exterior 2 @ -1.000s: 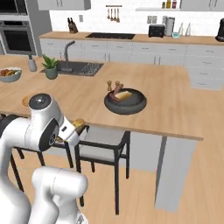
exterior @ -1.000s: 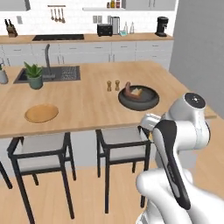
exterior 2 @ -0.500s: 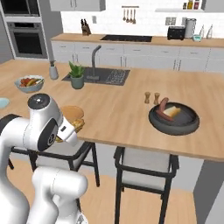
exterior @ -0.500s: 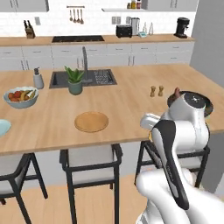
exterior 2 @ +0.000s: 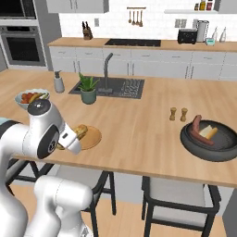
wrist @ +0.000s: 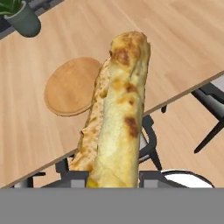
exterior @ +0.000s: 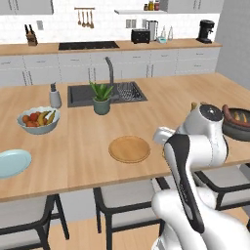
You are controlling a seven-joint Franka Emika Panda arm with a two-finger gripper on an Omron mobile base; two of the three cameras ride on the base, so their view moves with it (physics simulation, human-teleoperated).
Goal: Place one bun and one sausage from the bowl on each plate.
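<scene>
One bun is clamped in the claw, seen in the hand view sticking up from 6 o'clock toward 12, golden with brown toasted patches. The jaws are closed in on its lower end, so they're only as far apart as the bun is thick; the fingertips themselves show on either side of it. In the right base view the bun is glimpsed poking out just past the arm's white wrist, over the near edge of the counter.

The tan wood plate is found at about 10 o'clock from the bun in the hand view, lying flat on the counter with nothing on it. In the left base view that plate sits near the front edge of the counter, and the pale blue plate is well apart from it, out at 9 o'clock.

The dark bowl is parked far off at 3 o'clock in the right base view, with a sausage and another bun lying inside. Behind it a pair of small shakers is seen. A potted plant, a fruit bowl and a sink are lined up further back.
</scene>
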